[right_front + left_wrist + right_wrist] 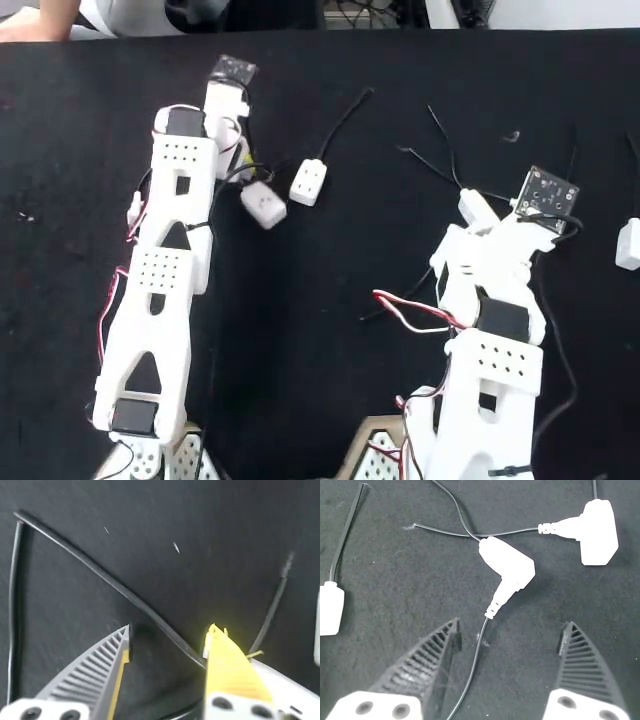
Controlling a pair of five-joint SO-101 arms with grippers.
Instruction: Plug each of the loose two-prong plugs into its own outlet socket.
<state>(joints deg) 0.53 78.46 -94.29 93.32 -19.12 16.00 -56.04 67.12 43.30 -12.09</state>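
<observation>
Two grippers, the left part open, the right open. Left gripper (170, 630) straddles a black cable (112, 583), gripping nothing; overhead, a white outlet socket (308, 182) sits around 4 o'clock from it. Right gripper (511, 624) gapes, with an angled white plug (507, 565) lying just ahead, centred between the tips, untouched.
</observation>
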